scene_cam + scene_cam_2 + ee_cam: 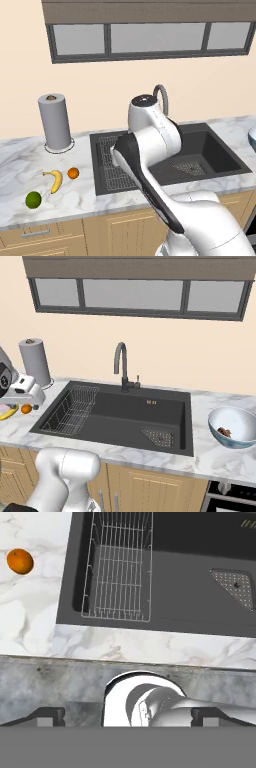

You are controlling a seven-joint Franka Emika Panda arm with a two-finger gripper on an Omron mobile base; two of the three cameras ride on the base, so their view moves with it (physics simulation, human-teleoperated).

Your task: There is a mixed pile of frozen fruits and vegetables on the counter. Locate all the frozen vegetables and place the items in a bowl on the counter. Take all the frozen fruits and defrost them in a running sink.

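Observation:
On the white marble counter [20,155] left of the sink lie a yellow banana [55,180], a small orange [73,173] and a green ball [33,199]. The black sink [200,150] with its wire rack [119,567] lies at centre. At the right the pale blue-grey bowl [234,427] holds the brown lump [225,432]. My gripper [128,717] is open and empty; its fingertips [50,716] stand wide apart, high above the counter's front edge. In the hand view the orange [20,561] is at upper left. From the right base view, the banana [7,413] and orange [26,408] lie under my hand.
A paper towel roll [55,122] stands at the back left of the counter. The dark gooseneck faucet [121,368] rises behind the basin, with the drain grid [159,437] at its front right. A window runs along the wall above. My own arm crosses the sink's left part in the left base view.

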